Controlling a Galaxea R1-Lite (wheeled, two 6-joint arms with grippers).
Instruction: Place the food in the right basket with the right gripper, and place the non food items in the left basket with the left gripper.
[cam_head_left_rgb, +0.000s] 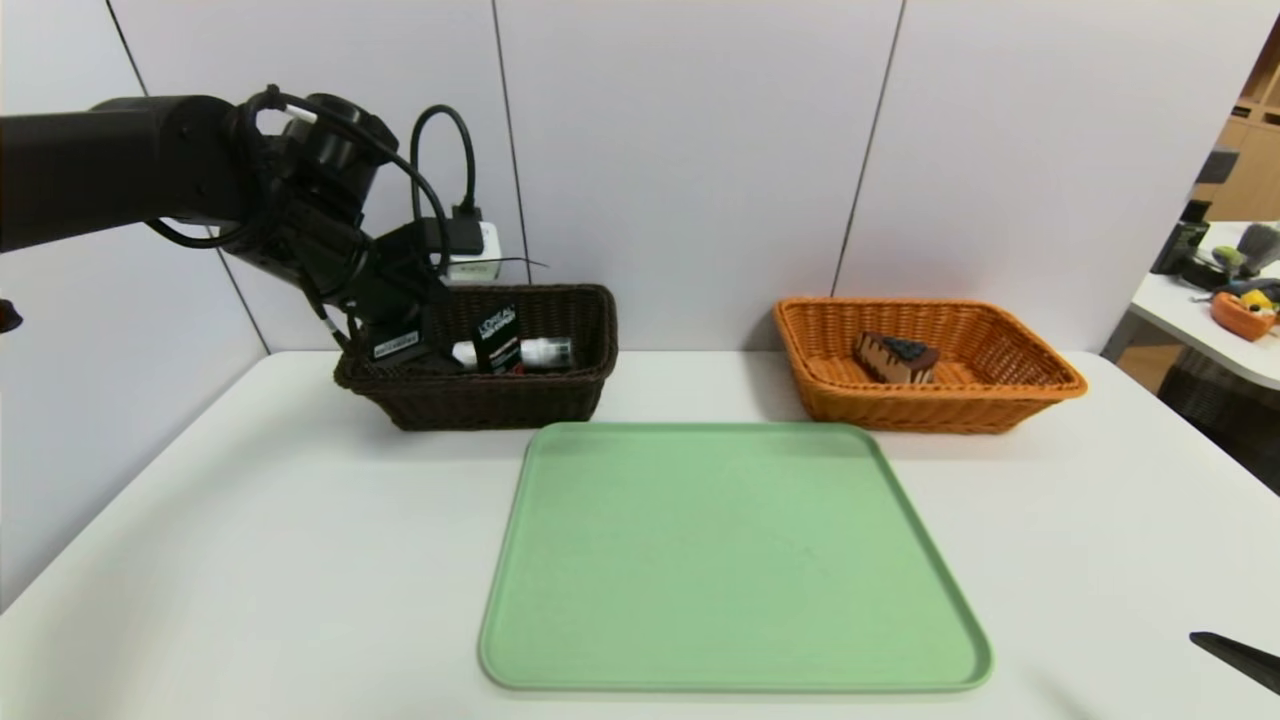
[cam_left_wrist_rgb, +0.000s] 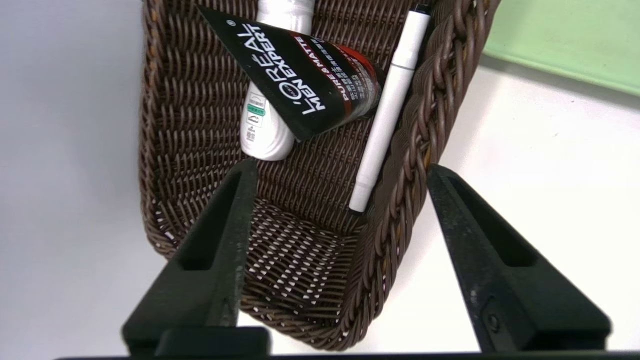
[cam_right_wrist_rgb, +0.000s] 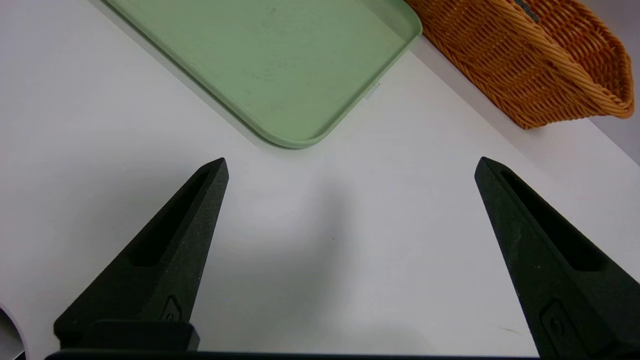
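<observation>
Marker in dark basket, hidden in head view; left hand spread, empty.

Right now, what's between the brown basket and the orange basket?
Only bare white table, the head view shows, between the brown basket and orange basket. The green tray sits nearer.

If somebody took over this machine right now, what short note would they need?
Left gripper: open, empty, over the near end of the brown basket.
Right gripper: open, empty, parked above bare table.
Brown basket holds a black tube, white bottle and white pen.
Orange basket holds a cake slice.
Green tray has nothing on it, so sorting looks finished; only pulling the left arm back remains.
</observation>
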